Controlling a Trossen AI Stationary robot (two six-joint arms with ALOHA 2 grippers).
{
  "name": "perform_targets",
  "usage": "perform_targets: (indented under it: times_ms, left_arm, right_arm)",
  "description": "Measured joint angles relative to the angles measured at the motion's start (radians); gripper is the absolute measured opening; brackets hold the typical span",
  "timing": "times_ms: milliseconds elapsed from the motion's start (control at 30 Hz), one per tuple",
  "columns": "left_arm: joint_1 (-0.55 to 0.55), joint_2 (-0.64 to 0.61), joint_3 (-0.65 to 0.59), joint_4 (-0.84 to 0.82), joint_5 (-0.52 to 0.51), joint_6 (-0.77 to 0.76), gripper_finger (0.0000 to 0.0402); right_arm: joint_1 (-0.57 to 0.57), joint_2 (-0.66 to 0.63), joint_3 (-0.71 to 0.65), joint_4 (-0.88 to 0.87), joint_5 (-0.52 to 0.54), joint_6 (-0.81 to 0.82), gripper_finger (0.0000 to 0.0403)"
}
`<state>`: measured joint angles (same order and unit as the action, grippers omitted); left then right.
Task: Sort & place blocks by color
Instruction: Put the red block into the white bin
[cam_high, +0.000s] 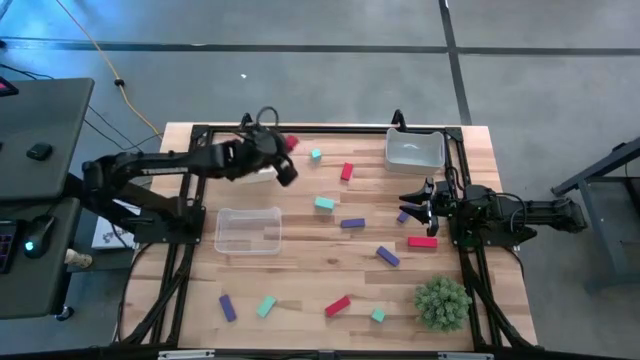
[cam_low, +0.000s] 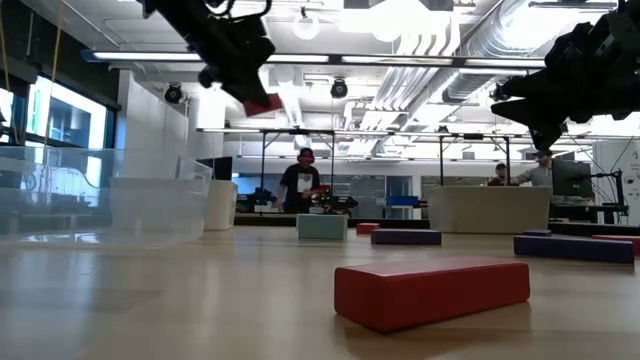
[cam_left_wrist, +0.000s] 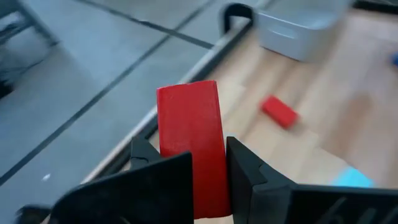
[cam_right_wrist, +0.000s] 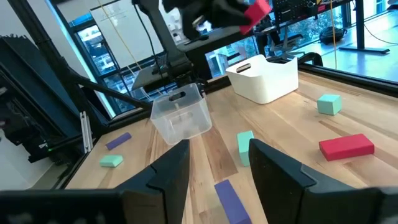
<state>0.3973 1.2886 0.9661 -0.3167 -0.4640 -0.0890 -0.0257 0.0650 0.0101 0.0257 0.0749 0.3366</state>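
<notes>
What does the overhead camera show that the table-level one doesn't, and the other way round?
Only the high view shows the green spiky plant ball, the clear bin fully, and all scattered blocks. Only the low view shows people in the room behind the table. Both show the left end effector raised, shut on a red block, and the right end effector empty.
</notes>
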Motion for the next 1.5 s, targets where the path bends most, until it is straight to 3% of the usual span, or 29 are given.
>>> perform_targets:
  times_ms: [200, 533, 800, 967, 1300, 1500]
  left_arm:
    - [0.133, -0.029, 0.001, -0.019, -0.006, -0.009, 0.0007]
    - [0.307, -0.003, 0.001, -0.205, 0.142, -0.055, 0.0007]
    - [0.325, 0.047, 0.001, -0.371, 0.174, -0.095, 0.0007]
    - [0.324, 0.105, 0.001, -0.381, 0.260, -0.133, 0.0007]
    - [0.314, 0.232, 0.000, -0.391, 0.259, -0.155, 0.0008]
    - [0.290, 0.262, 0.000, -0.387, 0.311, -0.153, 0.0008]
  right_arm:
    - [0.000, 0.000, 0.000, 0.000, 0.000, 0.000, 0.0156]
    - [0.000, 0.000, 0.000, 0.000, 0.000, 0.000, 0.0156]
    - [0.000, 0.000, 0.000, 0.000, 0.000, 0.002, 0.0156]
    - [0.000, 0.000, 0.000, 0.000, 0.000, 0.001, 0.0156]
    - [0.000, 0.000, 0.000, 0.000, 0.000, -0.002, 0.0156]
    - [0.000, 0.000, 0.000, 0.000, 0.000, -0.002, 0.0156]
